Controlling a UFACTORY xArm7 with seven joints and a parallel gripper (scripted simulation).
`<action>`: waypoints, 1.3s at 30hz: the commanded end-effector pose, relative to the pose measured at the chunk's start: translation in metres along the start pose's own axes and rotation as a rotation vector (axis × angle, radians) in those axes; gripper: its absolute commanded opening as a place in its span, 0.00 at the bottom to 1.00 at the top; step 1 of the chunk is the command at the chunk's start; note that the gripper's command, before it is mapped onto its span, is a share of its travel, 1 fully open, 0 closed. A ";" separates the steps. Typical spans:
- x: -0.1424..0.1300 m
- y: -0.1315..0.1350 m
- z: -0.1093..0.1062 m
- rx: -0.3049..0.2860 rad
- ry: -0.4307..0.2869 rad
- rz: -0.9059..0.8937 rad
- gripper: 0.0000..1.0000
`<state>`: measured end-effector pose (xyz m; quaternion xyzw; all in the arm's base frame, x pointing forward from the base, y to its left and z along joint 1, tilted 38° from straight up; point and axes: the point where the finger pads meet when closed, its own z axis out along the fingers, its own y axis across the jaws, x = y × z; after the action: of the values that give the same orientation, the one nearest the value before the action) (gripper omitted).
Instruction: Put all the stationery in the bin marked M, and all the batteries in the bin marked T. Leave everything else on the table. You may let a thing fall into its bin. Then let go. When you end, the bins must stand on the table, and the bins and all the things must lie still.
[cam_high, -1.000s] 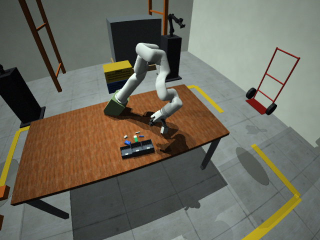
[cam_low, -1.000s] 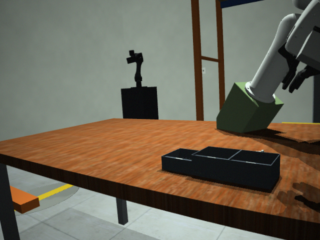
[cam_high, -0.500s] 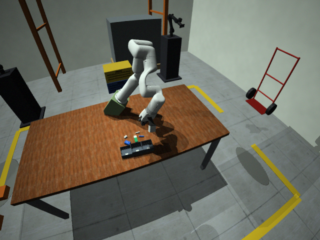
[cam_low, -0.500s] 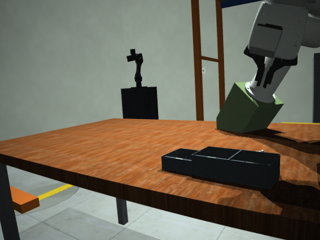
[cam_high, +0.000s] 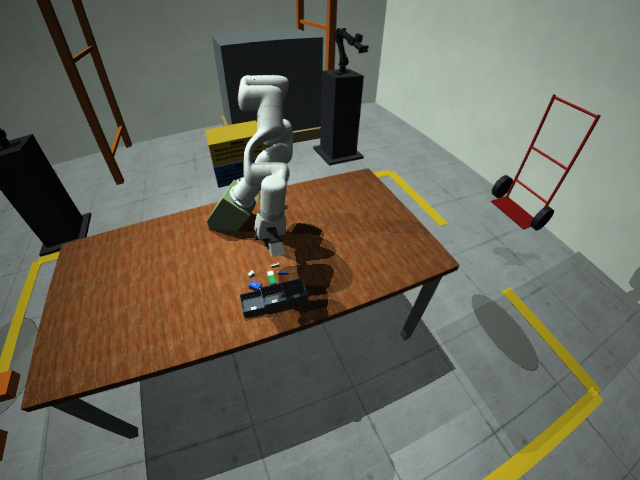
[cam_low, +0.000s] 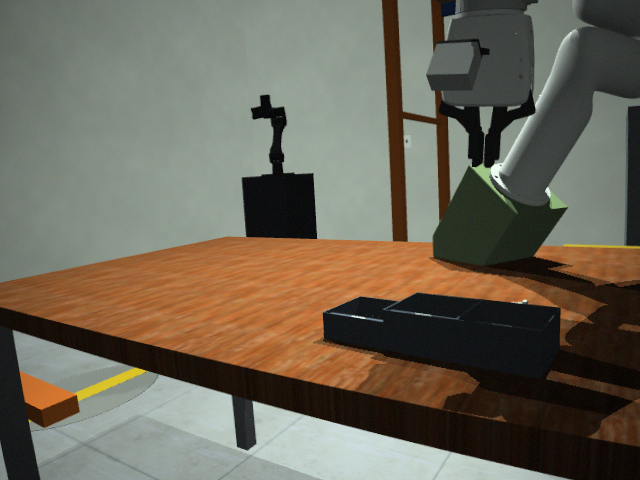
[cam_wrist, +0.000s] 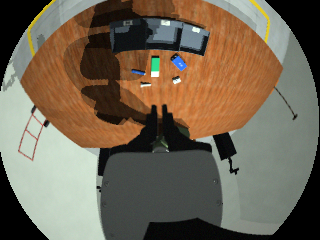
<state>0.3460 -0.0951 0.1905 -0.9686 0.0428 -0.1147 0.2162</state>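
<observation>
My gripper (cam_high: 270, 243) (cam_low: 483, 157) (cam_wrist: 159, 111) is slightly open and holds nothing. It hangs well above the table, behind the small things. A row of three dark open bins (cam_high: 272, 308) (cam_low: 465, 346) (cam_wrist: 163, 35) stands near the table's front edge; I cannot read their marks. Just behind the bins lie a green and white block (cam_high: 270, 278) (cam_wrist: 155, 67), a blue block (cam_high: 254, 284) (cam_wrist: 179, 63), a thin blue stick (cam_high: 283, 272) (cam_wrist: 138, 72) and a small white cylinder (cam_high: 251, 272) (cam_wrist: 176, 80). Another tiny white piece (cam_high: 274, 265) lies a little farther back. In the exterior view the bins hide these things.
The arm's green base block (cam_high: 230, 211) (cam_low: 485, 232) sits tilted at the table's back edge. The wooden table (cam_high: 129, 289) (cam_low: 180, 289) stretches wide to the left of the bins. Ladders, dark cabinets and a red hand truck (cam_high: 542, 165) stand off the table.
</observation>
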 end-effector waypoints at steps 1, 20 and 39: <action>-0.011 0.020 0.000 0.067 0.091 0.018 0.07; -0.009 0.038 0.012 0.106 0.150 0.057 0.07; 0.080 0.095 0.094 0.106 0.150 0.057 0.07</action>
<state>0.4103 -0.1458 0.1090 -0.9456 0.0853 -0.1906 0.2495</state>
